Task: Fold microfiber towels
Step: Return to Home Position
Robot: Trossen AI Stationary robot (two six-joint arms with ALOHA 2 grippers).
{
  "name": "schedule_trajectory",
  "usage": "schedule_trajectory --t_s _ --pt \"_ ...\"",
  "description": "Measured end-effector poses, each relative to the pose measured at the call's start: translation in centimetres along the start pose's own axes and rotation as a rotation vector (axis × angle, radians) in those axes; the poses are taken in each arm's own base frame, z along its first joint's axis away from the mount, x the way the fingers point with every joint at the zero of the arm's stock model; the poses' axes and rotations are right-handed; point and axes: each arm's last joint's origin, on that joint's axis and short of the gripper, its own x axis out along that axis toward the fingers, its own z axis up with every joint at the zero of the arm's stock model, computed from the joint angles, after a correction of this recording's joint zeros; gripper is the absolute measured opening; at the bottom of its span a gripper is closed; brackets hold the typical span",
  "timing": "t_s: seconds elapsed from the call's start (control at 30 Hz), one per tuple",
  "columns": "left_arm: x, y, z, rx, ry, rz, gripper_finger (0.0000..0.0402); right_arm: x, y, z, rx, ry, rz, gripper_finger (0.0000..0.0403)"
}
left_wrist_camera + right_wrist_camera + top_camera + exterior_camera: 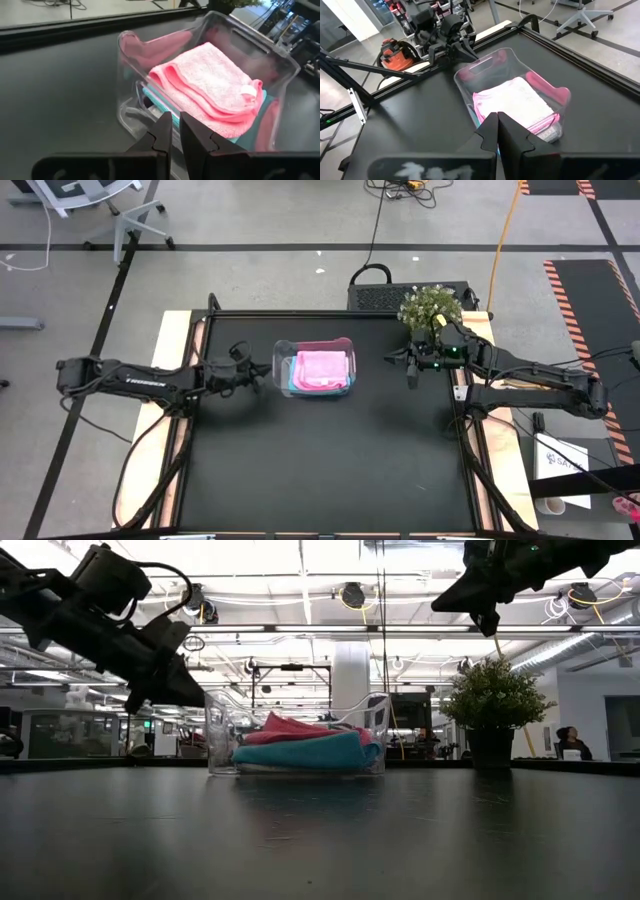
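Note:
A clear plastic tub (283, 350) stands at the middle of the black table. In it lies a folded pink towel (322, 367), stacked on a teal towel (300, 752). My left gripper (175, 122) hovers just left of the tub's left end wall (131, 107). It slants down toward the tub, with only a slit between its fingers and nothing in them. In the right wrist view, the left gripper (470, 54) sits just beyond the tub's handle end. My right gripper (412, 372) hangs shut and empty, high above the table to the tub's right.
A small potted plant (430, 307) stands at the table's far right corner, behind my right arm. The bare black tabletop (330, 470) stretches from the tub to the near edge. An office chair (580, 20) stands on the floor beyond the table.

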Motion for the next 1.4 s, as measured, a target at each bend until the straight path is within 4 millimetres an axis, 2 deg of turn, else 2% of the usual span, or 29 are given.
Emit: schedule_trajectory --t_s 0.2,0.4,0.5,0.57,0.73,0.9,1.0,1.27,1.4 --pt "-0.7 -0.4 0.7 -0.010 -0.013 -0.100 0.0035 0.0 0.1 0.0 -0.035 0.012 0.040 0.0000" --pt "-3.0 -1.1 2.0 -0.002 -0.095 -0.234 0.0027 -1.3 0.3 -0.7 -0.056 0.057 0.069 0.0000" --pt "-4.4 -1.0 2.2 0.002 -0.082 -0.250 0.0006 -1.8 0.0 -2.2 -0.028 0.049 0.085 0.0000" --pt "-5.5 -1.1 2.6 -0.006 -0.066 -0.262 0.0006 -1.8 -0.1 -3.4 -0.021 0.005 0.113 0.0000" --pt "-8.1 -1.9 4.4 0.006 -0.040 -0.251 0.0003 -0.6 -0.7 -7.1 0.000 -0.150 0.119 0.0000" --pt "-9.3 -2.4 5.4 0.094 -0.013 -0.198 0.0002 0.6 -1.4 -10.2 -0.067 -0.287 0.119 0.0000" --pt "-9.6 -2.4 5.1 0.116 0.017 -0.194 0.0003 0.7 -1.8 -11.4 -0.100 -0.288 0.117 0.0000" --pt "-10.2 -2.0 4.4 0.099 0.082 -0.192 0.0002 -0.4 -1.6 -10.9 -0.135 -0.387 0.142 0.0000" --pt "-10.2 -1.9 3.7 0.119 0.037 -0.216 0.0001 -0.8 -1.5 -10.7 -0.111 -0.407 0.155 0.0000"
